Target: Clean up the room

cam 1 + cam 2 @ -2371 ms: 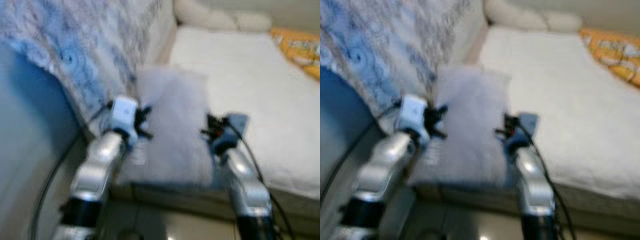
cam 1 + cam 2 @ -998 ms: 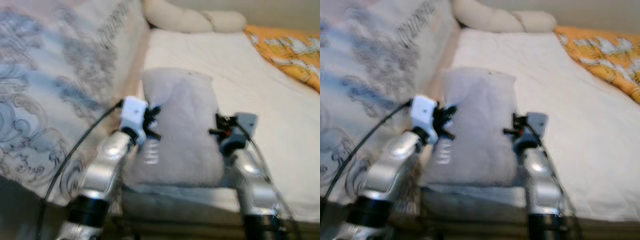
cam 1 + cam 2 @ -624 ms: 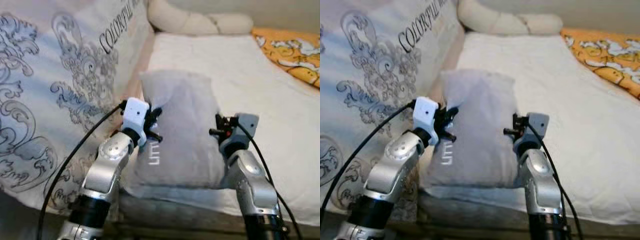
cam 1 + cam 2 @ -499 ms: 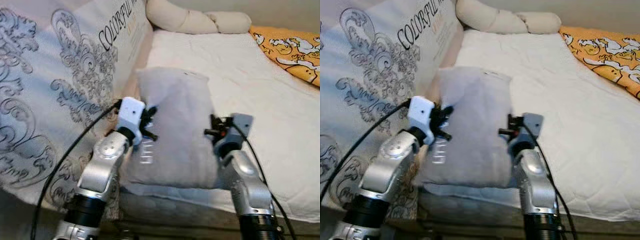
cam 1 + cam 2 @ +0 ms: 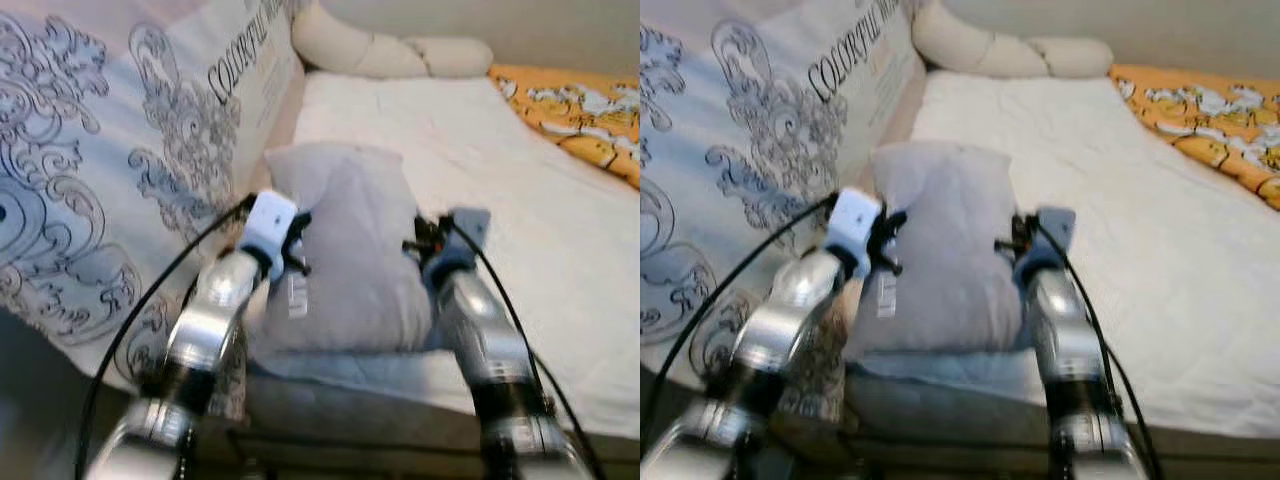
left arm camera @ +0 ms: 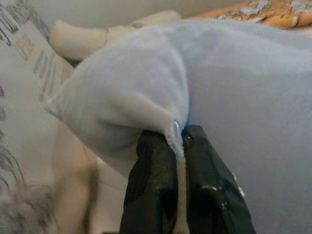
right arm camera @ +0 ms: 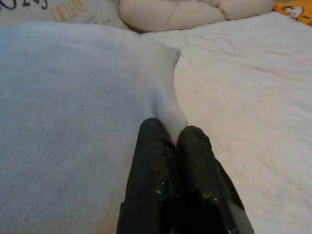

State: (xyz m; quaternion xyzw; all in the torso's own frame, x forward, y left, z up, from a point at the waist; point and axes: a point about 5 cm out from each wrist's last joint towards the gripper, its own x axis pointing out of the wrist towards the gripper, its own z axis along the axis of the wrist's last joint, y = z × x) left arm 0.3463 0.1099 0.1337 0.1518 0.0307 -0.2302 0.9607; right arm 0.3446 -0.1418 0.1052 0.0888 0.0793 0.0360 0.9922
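Observation:
A pale grey pillow [image 5: 345, 250] is held roughly flat between my two arms, over the near edge of a bed with a white sheet [image 5: 520, 190]. My left gripper [image 6: 178, 146] is shut on the pillow's left edge seam, which runs between its black fingers. On the other side my right gripper [image 7: 175, 139] is shut on the pillow's right edge. A small label [image 5: 297, 297] shows low on the pillow's left side.
A big patterned mattress or cushion [image 5: 110, 190] printed "COLORFUL" leans along the bed's left side. A cream bolster [image 5: 385, 52] lies at the head of the bed. An orange patterned blanket [image 5: 575, 110] covers the far right. The bed frame's front edge [image 5: 350, 400] is just below my arms.
The camera has shifted and the view has sharpened. Both grippers stay shut on the pillow, which now sits a little further over the bed.

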